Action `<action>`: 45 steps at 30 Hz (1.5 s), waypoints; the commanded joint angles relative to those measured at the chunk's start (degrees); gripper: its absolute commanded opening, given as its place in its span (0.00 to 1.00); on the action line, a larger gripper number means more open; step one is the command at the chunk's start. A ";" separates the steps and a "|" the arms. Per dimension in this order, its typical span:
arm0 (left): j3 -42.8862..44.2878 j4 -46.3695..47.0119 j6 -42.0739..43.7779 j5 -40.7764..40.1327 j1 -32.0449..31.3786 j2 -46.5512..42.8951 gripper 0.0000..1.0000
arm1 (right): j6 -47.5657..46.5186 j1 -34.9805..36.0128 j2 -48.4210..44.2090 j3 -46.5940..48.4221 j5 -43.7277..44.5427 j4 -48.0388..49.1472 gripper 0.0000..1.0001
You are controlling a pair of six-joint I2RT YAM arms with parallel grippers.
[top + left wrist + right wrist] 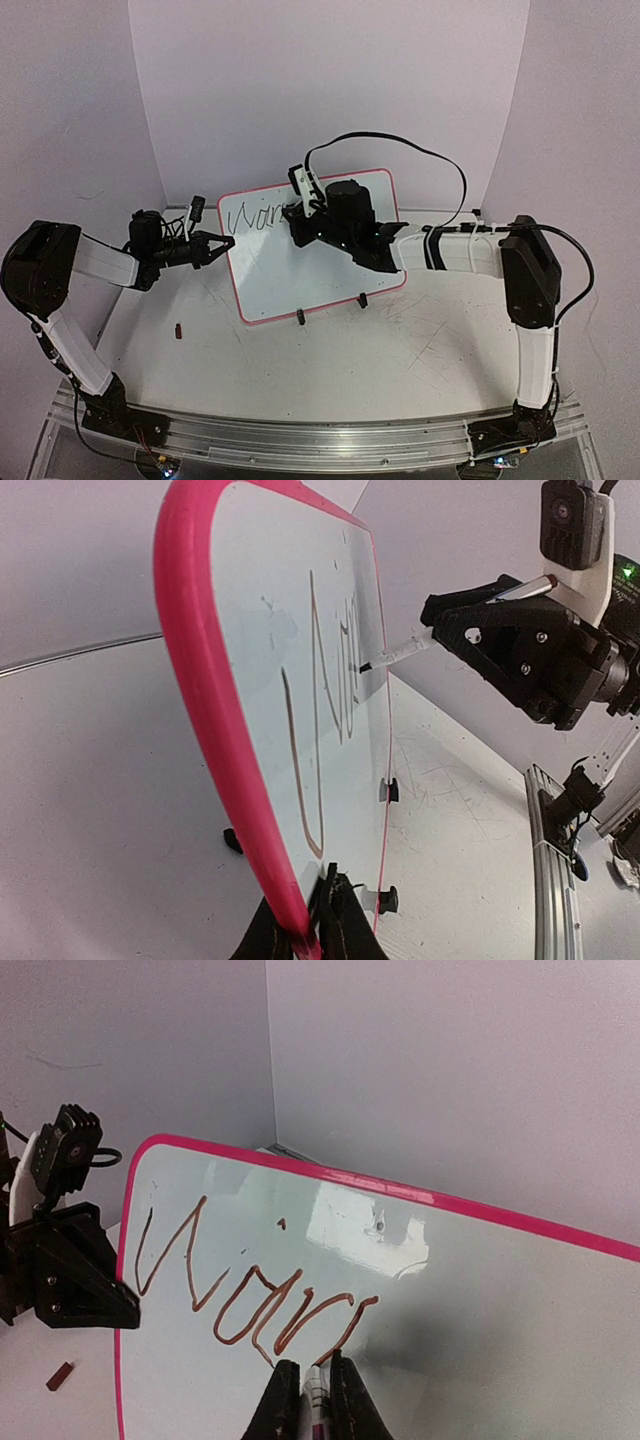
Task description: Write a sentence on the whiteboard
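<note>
Right gripper [312,1392], clamped on marker [402,652], had tip touching whiteboard [330,285] at end of sentence [250,1300] (left gripper [222,245] pinched the frame [215,730]); blank board ran toward worktop's [400,350] right edge.

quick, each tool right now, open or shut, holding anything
left tool: closed on the whiteboard, clamping its pink frame.
right tool: closed on a marker, tip against the board.

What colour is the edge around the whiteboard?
Bright pink, seen best on the whiteboard in the left wrist view.
</note>
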 commanded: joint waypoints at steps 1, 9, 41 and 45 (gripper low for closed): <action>1.54 -0.93 6.60 -4.45 -0.19 -0.01 0.00 | 0.88 -0.49 -1.34 0.62 1.98 -0.37 0.00; 1.44 -0.98 6.71 -4.50 -0.11 -0.14 0.00 | 0.46 -1.16 0.06 5.48 4.44 0.38 0.00; 1.65 -1.26 6.89 -4.45 -0.16 0.13 0.00 | 4.06 -1.23 -4.03 -2.06 6.67 1.79 0.00; 1.83 -1.24 6.89 -4.39 -0.16 0.28 0.00 | 3.39 -1.52 -2.47 1.24 7.54 2.59 0.00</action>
